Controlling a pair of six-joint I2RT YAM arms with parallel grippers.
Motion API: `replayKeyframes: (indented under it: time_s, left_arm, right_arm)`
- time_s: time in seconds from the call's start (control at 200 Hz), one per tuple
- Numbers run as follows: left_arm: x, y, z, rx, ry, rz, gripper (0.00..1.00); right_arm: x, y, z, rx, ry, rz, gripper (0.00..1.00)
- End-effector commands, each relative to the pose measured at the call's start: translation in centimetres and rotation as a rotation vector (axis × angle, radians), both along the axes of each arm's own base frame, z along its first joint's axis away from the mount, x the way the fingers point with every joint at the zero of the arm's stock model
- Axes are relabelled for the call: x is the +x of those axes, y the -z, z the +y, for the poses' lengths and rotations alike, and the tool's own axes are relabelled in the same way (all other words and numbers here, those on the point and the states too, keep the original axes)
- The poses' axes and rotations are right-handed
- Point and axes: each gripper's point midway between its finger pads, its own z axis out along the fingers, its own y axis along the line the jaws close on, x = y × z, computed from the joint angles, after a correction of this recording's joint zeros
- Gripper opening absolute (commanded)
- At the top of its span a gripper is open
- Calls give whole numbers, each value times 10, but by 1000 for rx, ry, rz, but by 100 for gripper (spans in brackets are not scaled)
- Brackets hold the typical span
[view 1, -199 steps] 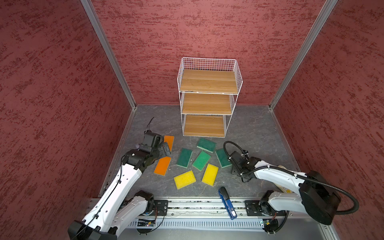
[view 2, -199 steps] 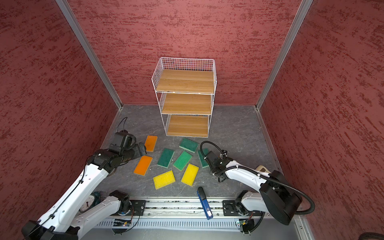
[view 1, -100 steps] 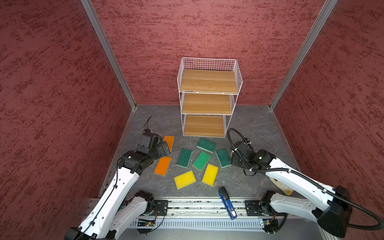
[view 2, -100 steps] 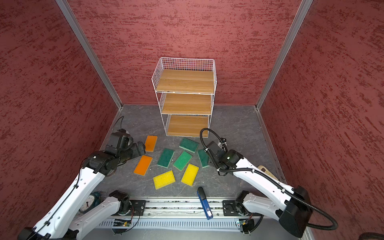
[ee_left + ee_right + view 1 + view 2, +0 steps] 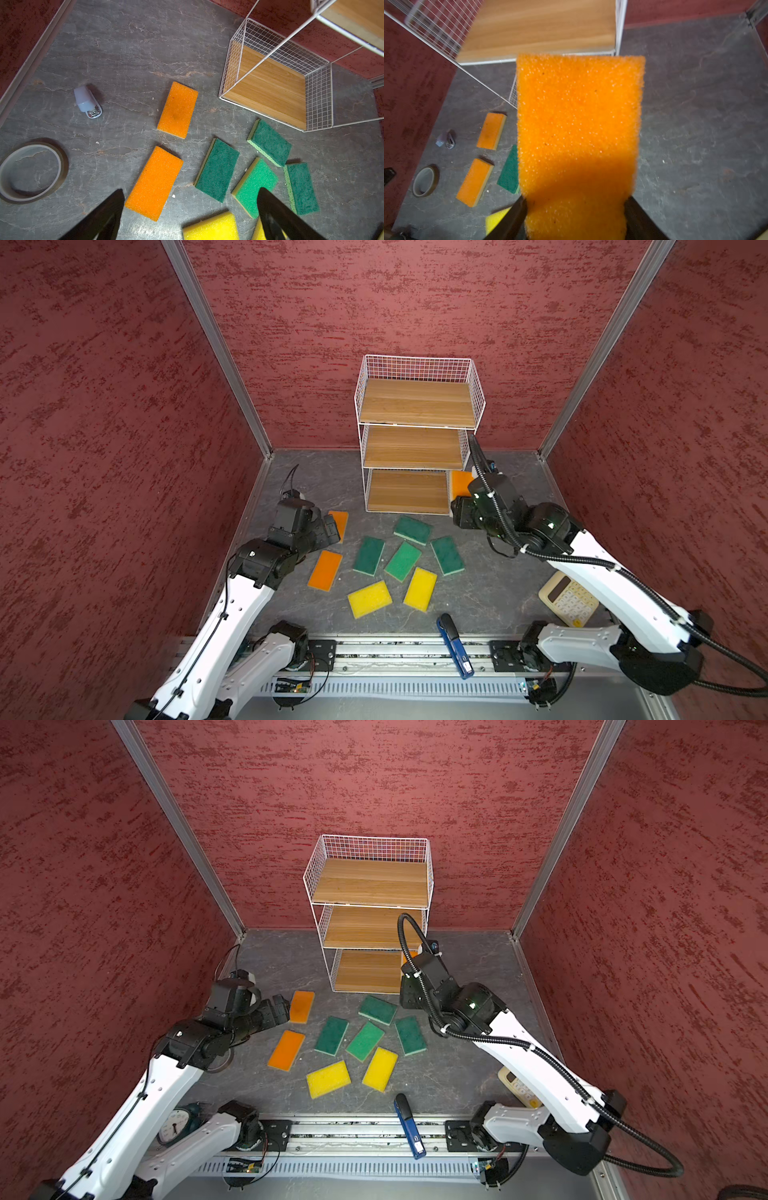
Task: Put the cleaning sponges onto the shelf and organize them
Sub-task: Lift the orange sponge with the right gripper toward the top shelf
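Observation:
My right gripper [image 5: 576, 205] is shut on an orange sponge [image 5: 577, 124], its fingers pinching the near end. It holds that sponge [image 5: 460, 483] in the air by the lower right corner of the white wire shelf [image 5: 411, 402], whose three wooden boards are bare. My left gripper [image 5: 191, 190] hangs open above the floor with nothing between its fingers. Below it lie two orange sponges [image 5: 177, 110] [image 5: 154, 182], several green ones [image 5: 369, 555] [image 5: 447, 556] and two yellow ones [image 5: 370, 598] [image 5: 420, 588].
A tape roll [image 5: 31, 172] and a small pale stapler [image 5: 87, 101] lie at the left of the floor. A blue tool [image 5: 455, 645] rests on the front rail. A calculator [image 5: 568, 601] sits under the right arm, a clock [image 5: 176, 1125] under the left.
My right arm has risen from beside the green sponges and swung back to the shelf's lower right corner, carrying the orange sponge. The left gripper has shifted only slightly.

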Motion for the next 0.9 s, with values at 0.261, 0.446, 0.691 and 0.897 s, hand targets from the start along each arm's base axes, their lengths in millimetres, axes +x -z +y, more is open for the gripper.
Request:
replayKeyframes:
  time_s: [0.261, 0.446, 0.691, 0.897]
  left_arm:
    - [18, -27, -13, -30, 31, -86, 100]
    - [29, -31, -16, -13, 43, -89, 100]
    - [44, -47, -31, -68, 81, -137, 100]
    - [50, -67, -34, -59, 111, -184, 100]
  right_arm:
    - [28, -92, 20, -87, -113, -230, 60]
    - [46, -131, 27, -115, -108, -338, 61]
    - [83, -151, 45, -180, -95, -384, 61]
    - [114, -156, 47, -156, -70, -390, 61]
